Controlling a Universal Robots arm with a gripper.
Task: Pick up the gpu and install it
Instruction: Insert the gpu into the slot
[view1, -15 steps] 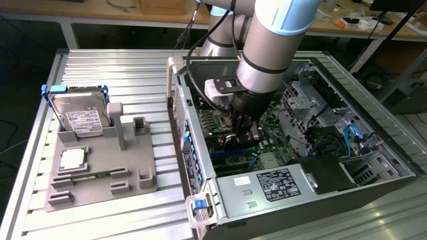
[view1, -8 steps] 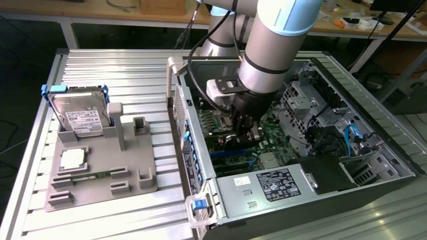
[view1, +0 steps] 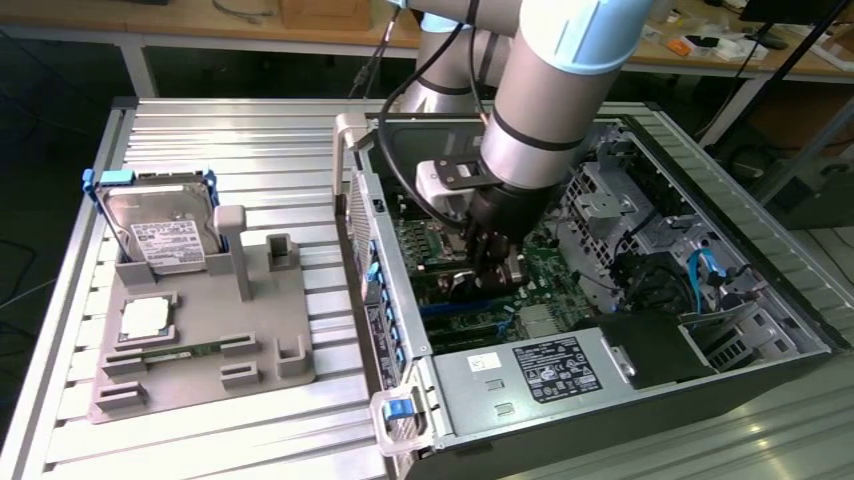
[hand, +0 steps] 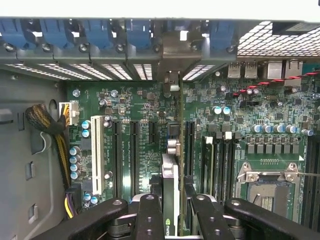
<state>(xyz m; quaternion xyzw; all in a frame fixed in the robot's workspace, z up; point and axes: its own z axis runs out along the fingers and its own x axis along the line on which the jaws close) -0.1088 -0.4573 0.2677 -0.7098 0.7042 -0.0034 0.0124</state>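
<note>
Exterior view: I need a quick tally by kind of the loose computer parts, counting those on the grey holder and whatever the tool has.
Hard drive: 1, on the grey holder
Processor chip: 1, on the holder
Memory stick: 1, on the holder
Graphics card: 1, gripped in the tool over the motherboard
Total: 4

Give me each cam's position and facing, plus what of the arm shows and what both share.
Exterior view: off the arm, raised, looking down at the open PC case and grey tray; arm and gripper show.
Wrist view: on the wrist, facing the motherboard; gripper fingers flank the gpu.
Shared: motherboard, gripper.
</note>
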